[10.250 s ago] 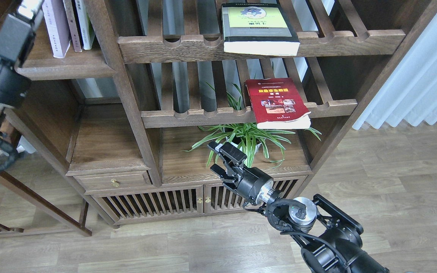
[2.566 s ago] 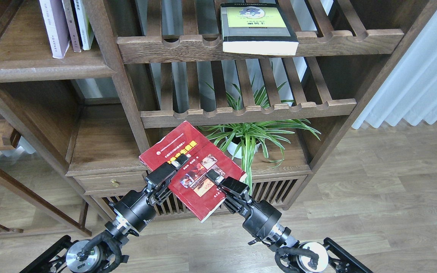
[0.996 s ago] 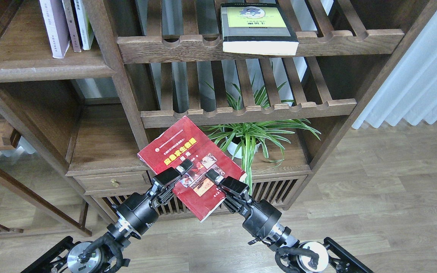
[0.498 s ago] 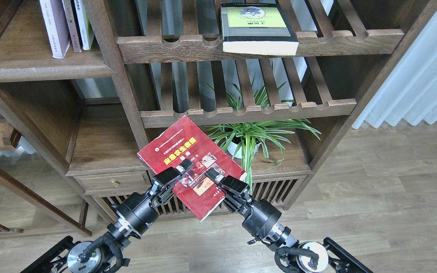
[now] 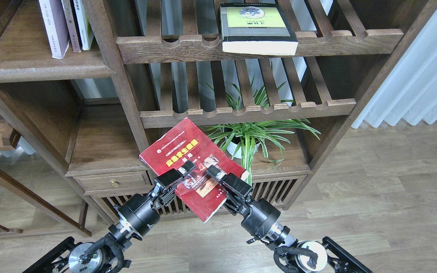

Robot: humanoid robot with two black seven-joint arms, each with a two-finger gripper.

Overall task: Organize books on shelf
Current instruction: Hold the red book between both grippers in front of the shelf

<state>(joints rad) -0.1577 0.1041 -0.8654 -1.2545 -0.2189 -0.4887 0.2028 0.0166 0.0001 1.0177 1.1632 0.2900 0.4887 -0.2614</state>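
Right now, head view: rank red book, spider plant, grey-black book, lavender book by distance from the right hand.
1. red book: held by the right hand.
2. spider plant: just above and to its right, on the lower board.
3. grey-black book: top slatted rack, straight above.
4. lavender book: upper-left shelf, farthest.

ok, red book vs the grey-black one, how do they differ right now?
The red book is held off the shelves, both the left gripper and the right gripper on its near end; the grey-black book lies flat on the top slatted rack, overhanging the front rail. The red book sits skewed; the grey-black one squarer and thicker. Both show their front covers.
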